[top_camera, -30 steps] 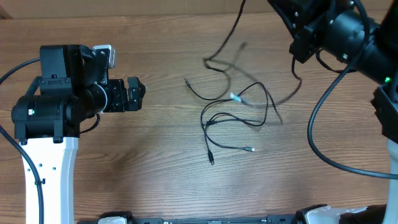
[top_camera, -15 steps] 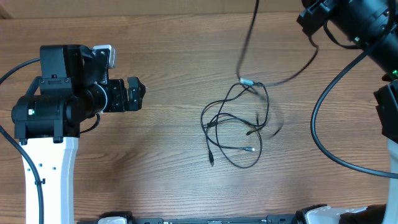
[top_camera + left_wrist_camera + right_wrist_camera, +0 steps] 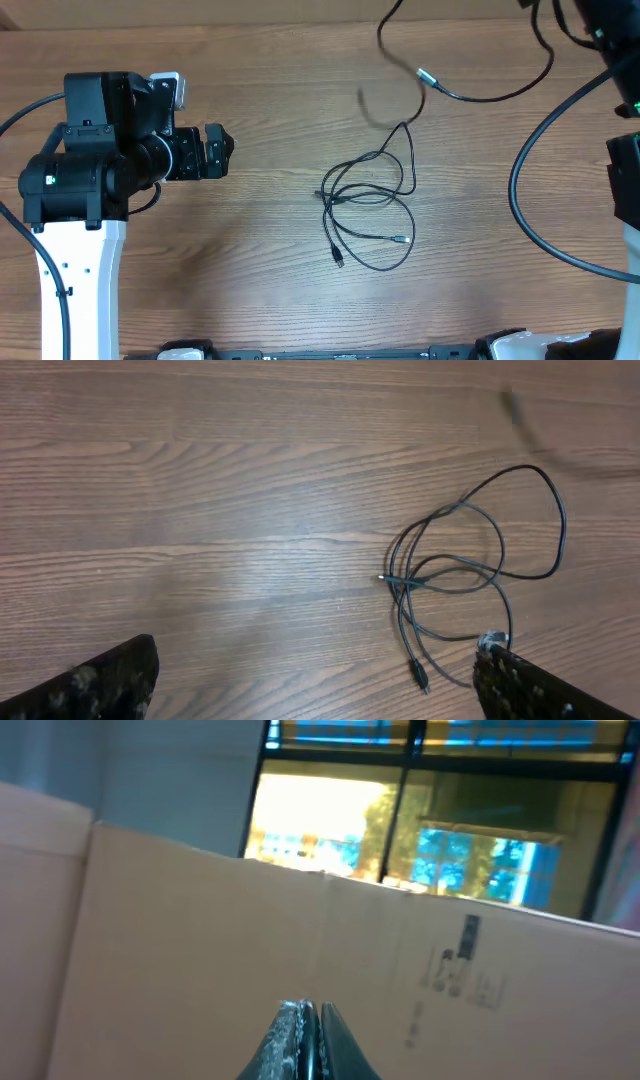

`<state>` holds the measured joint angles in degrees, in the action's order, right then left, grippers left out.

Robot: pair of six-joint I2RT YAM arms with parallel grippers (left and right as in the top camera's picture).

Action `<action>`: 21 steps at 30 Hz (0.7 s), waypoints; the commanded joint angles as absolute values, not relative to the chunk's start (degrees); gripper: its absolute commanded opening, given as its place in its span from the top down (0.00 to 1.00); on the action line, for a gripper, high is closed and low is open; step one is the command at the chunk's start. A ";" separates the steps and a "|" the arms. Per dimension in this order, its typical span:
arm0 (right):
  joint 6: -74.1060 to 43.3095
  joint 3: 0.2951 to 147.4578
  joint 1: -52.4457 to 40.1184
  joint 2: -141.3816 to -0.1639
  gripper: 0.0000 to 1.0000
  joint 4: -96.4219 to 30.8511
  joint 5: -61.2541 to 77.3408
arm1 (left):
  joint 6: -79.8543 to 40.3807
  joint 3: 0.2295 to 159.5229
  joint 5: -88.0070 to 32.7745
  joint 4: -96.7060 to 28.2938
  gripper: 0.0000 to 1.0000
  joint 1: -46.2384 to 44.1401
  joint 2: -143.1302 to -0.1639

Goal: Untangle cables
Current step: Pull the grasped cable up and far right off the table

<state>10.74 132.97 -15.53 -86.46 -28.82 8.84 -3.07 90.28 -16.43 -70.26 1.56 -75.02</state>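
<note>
Overhead: your cables [image 3: 365, 205] lie bunched in loops mid-table [image 3: 250, 280], well apart from the left gripper [image 3: 228, 152], whose fingers stand wide apart. One strand [image 3: 490, 98] (blurred, with a silvery plug [image 3: 425, 77]) runs toward the top right. The right gripper [image 3: 308, 1040] has its fingers pressed together, facing a cardboard wall [image 3: 200, 940]; they pinch a cable.

Robotics lab or office: wood-grain desk [image 3: 250, 290], cardboard partition [image 3: 200, 950], large windows [image 3: 320, 820] along the upper frame.
</note>
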 commanded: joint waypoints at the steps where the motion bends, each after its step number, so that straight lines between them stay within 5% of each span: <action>1: 10.98 133.84 -15.64 -86.52 0.96 -31.75 -3.07 | -3.86 91.02 -16.10 -70.24 0.00 1.37 -74.94; 12: 11.99 133.84 -4.91 -93.86 0.96 -38.79 -34.70 | -3.86 91.02 -16.10 -70.24 0.00 1.37 -74.94; 21: -5.13 133.84 17.69 -97.17 0.96 -46.09 -35.99 | -3.86 91.02 -16.10 -70.24 0.00 1.37 -74.94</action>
<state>6.00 133.01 10.39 -97.38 -44.69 -33.47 -3.09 90.28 -16.43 -70.26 1.56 -75.02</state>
